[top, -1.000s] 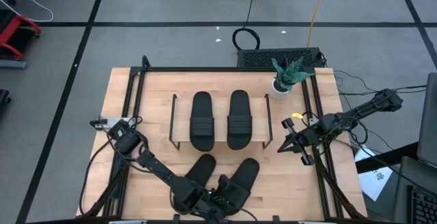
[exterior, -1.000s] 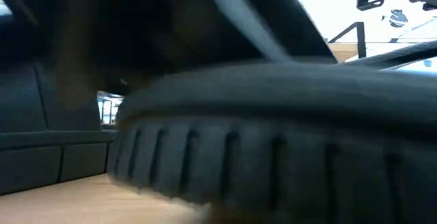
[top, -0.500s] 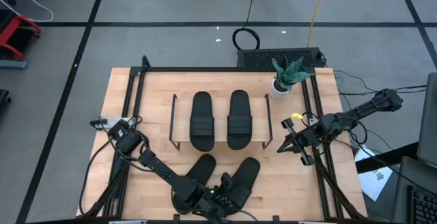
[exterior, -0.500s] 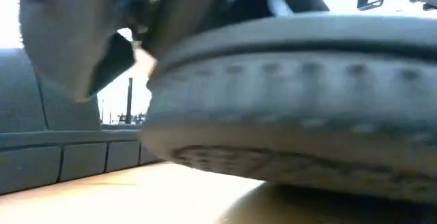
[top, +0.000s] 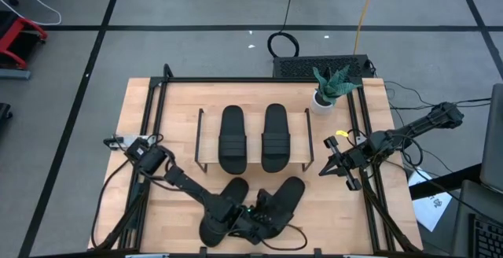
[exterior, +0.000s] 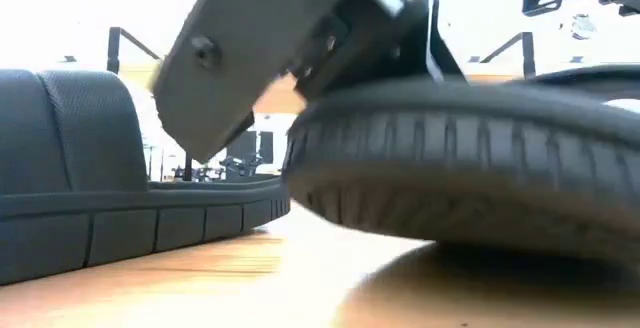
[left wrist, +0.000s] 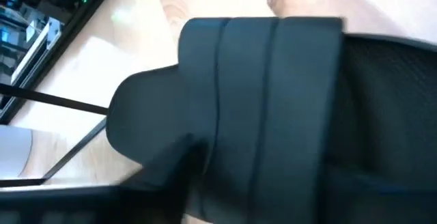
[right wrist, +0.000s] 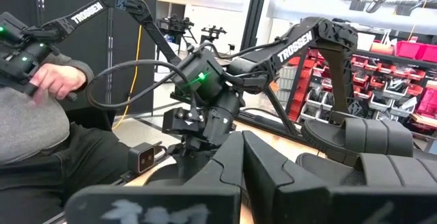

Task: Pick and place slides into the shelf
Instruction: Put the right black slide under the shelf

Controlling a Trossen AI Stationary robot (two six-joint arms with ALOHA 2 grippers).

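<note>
Two black slides [top: 233,138] [top: 275,136] rest flat, side by side, on the shelf [top: 199,136] at mid table. A third slide [top: 222,211] [exterior: 60,168] lies on its sole near the table's near edge. My left gripper [top: 255,213] is closing on the fourth slide [top: 287,195] [exterior: 470,178], just right of the third. The left wrist view is filled by this slide's ribbed strap [left wrist: 266,101]. My right gripper [top: 328,164] [right wrist: 244,176] hovers shut at the table's right edge, holding nothing. My left gripper is at the fourth slide's middle, coming from the table's left and slanting down. The gripper's own body hides the exact place and kind of hold. The slide is raised off the table, with a shadow under its sole edge [exterior: 430,218].
A potted plant [top: 324,93] stands at the far right corner of the tabletop. Black frame rails [top: 149,116] run along the table's left and right sides. A seated person [right wrist: 34,121] shows beyond the table in the right wrist view.
My left gripper has moved a little toward the table's far right, carrying the fourth slide with it. The slide rested on the table a second ago; its sole tipped up, then came clear of the wood. The right arm has kept still.
</note>
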